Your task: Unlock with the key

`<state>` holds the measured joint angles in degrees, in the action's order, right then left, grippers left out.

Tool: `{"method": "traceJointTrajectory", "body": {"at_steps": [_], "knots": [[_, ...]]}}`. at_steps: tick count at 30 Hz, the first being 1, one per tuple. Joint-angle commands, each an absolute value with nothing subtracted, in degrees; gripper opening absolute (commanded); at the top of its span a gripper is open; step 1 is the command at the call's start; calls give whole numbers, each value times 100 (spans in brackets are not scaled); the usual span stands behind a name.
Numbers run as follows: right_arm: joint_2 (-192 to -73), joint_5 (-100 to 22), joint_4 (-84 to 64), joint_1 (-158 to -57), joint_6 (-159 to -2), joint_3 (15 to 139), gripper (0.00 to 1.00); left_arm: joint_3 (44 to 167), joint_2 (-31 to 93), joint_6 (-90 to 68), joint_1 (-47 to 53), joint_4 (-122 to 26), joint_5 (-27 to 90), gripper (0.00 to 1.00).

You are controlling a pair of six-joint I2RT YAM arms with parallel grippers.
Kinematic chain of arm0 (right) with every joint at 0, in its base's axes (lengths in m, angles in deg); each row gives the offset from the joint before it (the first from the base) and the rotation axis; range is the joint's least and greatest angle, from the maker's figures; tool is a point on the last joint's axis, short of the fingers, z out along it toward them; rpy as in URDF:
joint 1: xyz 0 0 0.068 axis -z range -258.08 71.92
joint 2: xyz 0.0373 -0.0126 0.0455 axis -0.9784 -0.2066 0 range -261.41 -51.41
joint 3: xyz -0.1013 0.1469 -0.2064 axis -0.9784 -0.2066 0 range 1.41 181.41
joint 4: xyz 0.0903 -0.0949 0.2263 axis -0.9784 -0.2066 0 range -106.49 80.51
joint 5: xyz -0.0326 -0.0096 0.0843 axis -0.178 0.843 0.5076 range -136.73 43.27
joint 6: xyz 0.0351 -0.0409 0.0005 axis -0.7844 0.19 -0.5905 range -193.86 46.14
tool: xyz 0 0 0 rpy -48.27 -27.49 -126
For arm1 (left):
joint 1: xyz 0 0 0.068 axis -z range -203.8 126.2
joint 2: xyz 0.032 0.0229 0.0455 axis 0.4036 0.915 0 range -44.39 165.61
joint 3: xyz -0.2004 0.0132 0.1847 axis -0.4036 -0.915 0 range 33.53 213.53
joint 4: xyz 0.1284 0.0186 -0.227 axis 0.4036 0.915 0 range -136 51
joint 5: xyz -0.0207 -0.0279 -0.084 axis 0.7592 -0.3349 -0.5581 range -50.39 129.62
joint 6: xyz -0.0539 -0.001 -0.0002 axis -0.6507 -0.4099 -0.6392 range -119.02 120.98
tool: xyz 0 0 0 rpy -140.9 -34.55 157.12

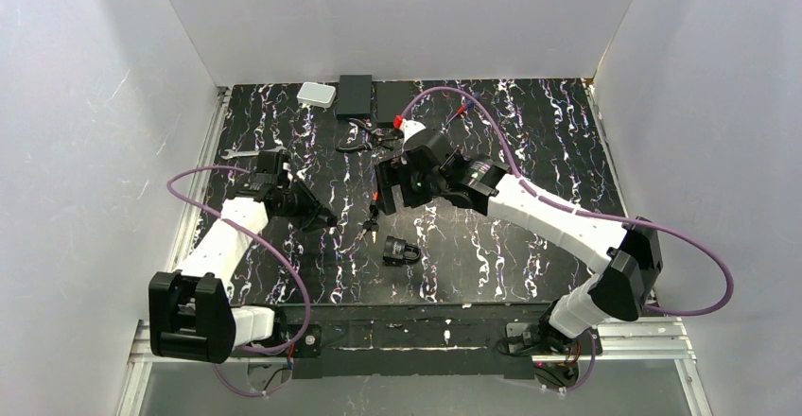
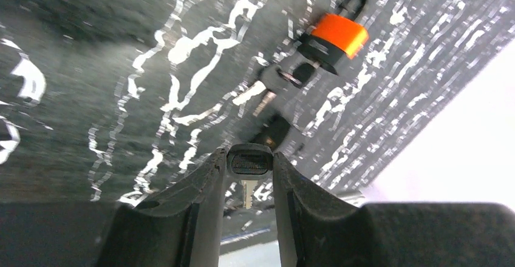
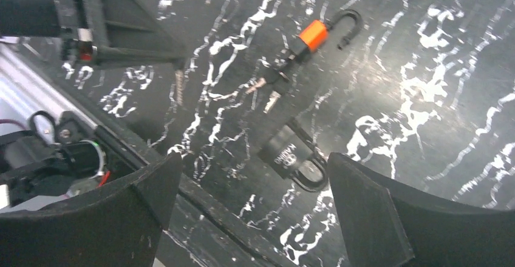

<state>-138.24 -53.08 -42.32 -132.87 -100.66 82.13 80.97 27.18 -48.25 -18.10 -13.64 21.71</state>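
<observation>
Left tool point(image 2: 249, 156) grips key point(image 2: 249, 165), blade back between jaws.

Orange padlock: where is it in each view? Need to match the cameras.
Top external: orange padlock near mid-table, just right of the left gripper.
Left wrist: upper right, shackle at the top edge.
Right wrist: top centre, shackle toward the right.
Shared landmark: the left gripper holding the key, bottom centre in left wrist, upper left in right wrist.

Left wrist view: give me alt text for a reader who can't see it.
The left gripper pinches a small key with a black head and silvery blade. Beyond, on the black white-veined table, lies a small orange-and-black padlock with more keys beside it.
</observation>
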Motion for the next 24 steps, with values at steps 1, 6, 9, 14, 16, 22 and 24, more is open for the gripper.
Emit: {"method": "traceJointTrajectory", "body": {"at_steps": [1, 6, 9, 14, 16, 22, 24], "knots": [[-13718, -4719, -2806, -13310, -10192, 8012, 98, 8698, 2593, -5680, -1451, -1087, 1730, 8], [-13802, -4553, -2357, -13310, -10394, 7902, 98, 9238, 2593, -6237, -1043, -1006, 1619, 8], [-13833, -4480, -2247, -13310, -10489, 7827, 95, 9456, 2621, -6552, -871, -1006, 1556, 8], [-13846, -4516, -2107, -13310, -10561, 7717, 85, 9728, 2593, -6918, -678, -1055, 1568, 8], [-13882, -4530, -2123, -13310, -10562, 7739, 81, 9792, 2599, -7023, -616, -1073, 1588, 8], [-14026, -4505, -2270, -13310, -10509, 7864, 61, 9835, 2555, -7183, -506, -1123, 1659, 8], [-14084, -4466, -2367, -13310, -10489, 7912, 57, 9829, 2533, -7210, -505, -1148, 1691, 7]]}}
